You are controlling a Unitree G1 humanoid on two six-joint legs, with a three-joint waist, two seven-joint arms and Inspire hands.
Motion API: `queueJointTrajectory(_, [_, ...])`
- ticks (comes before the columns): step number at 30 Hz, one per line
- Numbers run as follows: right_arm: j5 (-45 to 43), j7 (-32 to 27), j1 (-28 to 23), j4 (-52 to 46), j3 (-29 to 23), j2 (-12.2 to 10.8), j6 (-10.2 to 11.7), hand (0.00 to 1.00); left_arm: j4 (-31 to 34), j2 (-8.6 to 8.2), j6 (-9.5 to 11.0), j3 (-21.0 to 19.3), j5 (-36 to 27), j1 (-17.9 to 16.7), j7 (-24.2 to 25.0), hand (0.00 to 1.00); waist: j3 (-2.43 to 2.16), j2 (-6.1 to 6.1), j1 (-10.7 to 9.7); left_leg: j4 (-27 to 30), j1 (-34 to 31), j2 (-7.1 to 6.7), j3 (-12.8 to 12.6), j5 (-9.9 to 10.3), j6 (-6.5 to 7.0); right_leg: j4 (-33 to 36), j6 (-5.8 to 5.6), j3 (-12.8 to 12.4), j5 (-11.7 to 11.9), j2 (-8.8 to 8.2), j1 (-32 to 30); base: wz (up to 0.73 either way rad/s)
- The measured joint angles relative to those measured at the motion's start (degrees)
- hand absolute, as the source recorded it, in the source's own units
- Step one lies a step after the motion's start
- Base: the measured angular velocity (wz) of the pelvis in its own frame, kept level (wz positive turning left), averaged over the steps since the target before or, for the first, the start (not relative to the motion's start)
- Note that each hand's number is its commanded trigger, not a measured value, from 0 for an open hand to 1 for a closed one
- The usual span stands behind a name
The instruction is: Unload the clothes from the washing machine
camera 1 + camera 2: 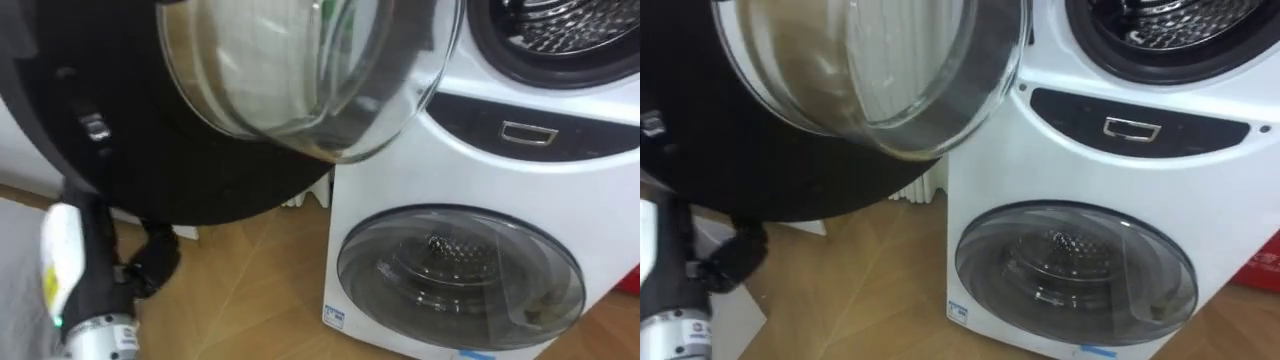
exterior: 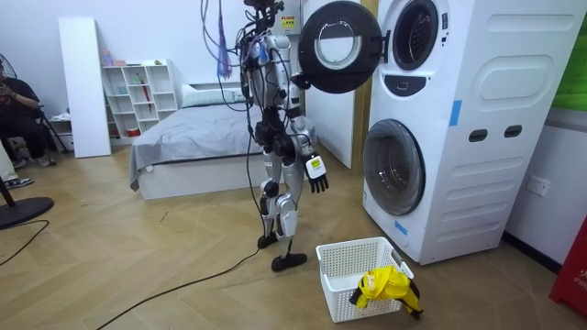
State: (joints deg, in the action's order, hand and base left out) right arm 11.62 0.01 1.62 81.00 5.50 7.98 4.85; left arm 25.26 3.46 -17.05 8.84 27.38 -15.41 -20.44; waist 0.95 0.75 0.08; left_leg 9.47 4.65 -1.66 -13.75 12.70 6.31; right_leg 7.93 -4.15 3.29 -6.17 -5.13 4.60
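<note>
One yellow cloth (image 2: 381, 286) in basket (image 2: 344, 261), well apart from left hand (image 1: 150, 262)

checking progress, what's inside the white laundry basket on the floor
A yellow garment lies bunched in the near corner of the white laundry basket, spilling over its rim. The rest looks bare, but the garment covers whatever lies beneath it.

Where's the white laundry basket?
In the room view, the white basket sits on the floor at bottom centre, before the washing machines, yellow cloth over its rim.
</note>
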Motion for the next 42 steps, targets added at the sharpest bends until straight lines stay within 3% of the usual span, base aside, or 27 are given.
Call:
queueJointTrajectory(4, [-0.6, 0.2, 0.3, 0.0, 0.2, 0.0, -0.1, 0.0, -0.9, 1.72, 0.0, 4.0, -0.9, -2.2, 5.1, 0.0, -0.01, -0.02, -0.1, 0.2, -0.4, 0.06, -1.0, -0.2, 0.07, 0.0, -0.36, 0.5, 0.5, -0.01, -0.5, -0.15])
queueJointTrajectory(7, [-0.7, 0.2, 0.5, -0.6, 0.7, 0.0, -0.1, 0.0, -1.3, 4.11, 0.0, 7.5, -0.8, -2.6, 10.1, 0.0, -0.03, 0.0, -0.1, 0.0, -0.9, 0.09, -1.5, -0.8, 0.11, 0.0, -0.33, 0.8, 1.1, -0.01, -1.4, -0.1])
queueJointTrajectory(9, [-0.6, 0.5, 0.6, -1.3, 2.1, -0.2, 0.0, 0.0, -2.3, 5.16, 0.2, 9.8, -0.8, -2.7, 13.6, 0.0, -0.04, -0.03, -1.5, 0.1, -1.0, 0.11, -1.8, -1.0, 0.07, 0.0, -0.34, 1.4, 1.1, -0.01, -1.5, -0.14])
queueJointTrajectory(16, [0.2, 0.8, 0.6, -3.0, 2.4, -0.8, 0.0, 0.0, -3.4, 6.84, 4.6, 14.0, -0.8, -2.4, 19.9, 0.0, -0.19, -0.06, -4.7, -0.2, -0.6, 0.91, -4.8, -0.6, -0.61, -0.2, -0.25, 3.0, 1.2, 0.61, -2.7, -0.23])
queueJointTrajectory(20, [3.5, 0.8, 0.1, -3.0, 3.4, -0.8, 0.0, 0.0, -5.8, 6.96, 6.9, 16.7, -0.8, -0.3, 21.3, 0.0, -0.41, -0.51, -5.6, -0.5, 0.1, 1.35, -5.1, -0.3, -1.19, -0.2, -0.03, 2.9, 1.2, 1.22, -2.6, -0.15])
queueJointTrajectory(24, [4.3, 0.5, 0.1, -3.2, 4.4, -0.9, 0.1, 0.0, -6.3, 7.23, 11.2, 19.6, -0.5, 0.2, 22.7, 0.0, -0.48, -0.64, -6.2, -0.8, 1.1, 1.93, -5.3, 0.1, -1.88, -0.1, 0.37, 2.9, 1.1, 2.04, -2.5, -0.22])
queueJointTrajectory(27, [4.2, 0.1, 0.1, -3.7, 5.1, -1.1, 0.1, 0.0, -9.0, 7.72, 13.1, 21.0, -0.2, 2.1, 23.4, 0.0, -0.39, -0.54, -6.4, -0.9, 1.4, 2.19, -5.2, 0.4, -2.33, 0.0, 0.98, 3.0, 0.8, 2.4, -2.5, -0.2])
queueJointTrajectory(31, [3.5, 0.1, 0.1, -3.8, 5.1, -1.2, 0.2, 0.0, -11.8, 8.16, 13.9, 21.2, 0.5, 2.5, 23.3, 0.0, -0.32, -0.5, -7.1, -1.2, 2.3, 2.61, -5.2, 0.6, -2.77, -0.1, 1.19, 2.0, 0.6, 3.09, -2.1, -0.14])
queueJointTrajectory(33, [3.5, 0.1, 0.0, -4.5, 5.3, -1.4, 0.1, 0.0, -12.6, 9.19, 13.9, 21.3, 1.0, 2.5, 23.2, 0.0, 0.05, -0.31, -7.7, -1.3, 2.9, 2.91, -5.2, 0.8, -3.13, -0.1, 1.39, 1.7, 0.5, 3.48, -1.7, -0.07])
queueJointTrajectory(35, [3.5, 0.1, 0.0, -5.1, 6.4, -1.4, 0.1, 0.0, -12.6, 9.95, 14.0, 21.5, 1.0, 2.6, 23.2, 0.0, 0.12, -0.24, -7.8, -1.3, 2.9, 3.03, -5.2, 0.9, -3.3, -0.1, 1.52, 1.6, 0.4, 3.67, -1.8, -0.08])
queueJointTrajectory(42, [3.3, 0.3, 0.1, -5.5, 7.2, -1.4, 0.1, 0.0, -13.5, 9.75, 15.0, 23.1, 4.4, 3.5, 23.4, 0.0, 0.15, 0.02, -7.7, -1.7, 2.9, 3.43, -5.7, 1.1, -3.67, -0.1, 1.7, 0.8, 0.3, 4.3, -2.5, -0.07])
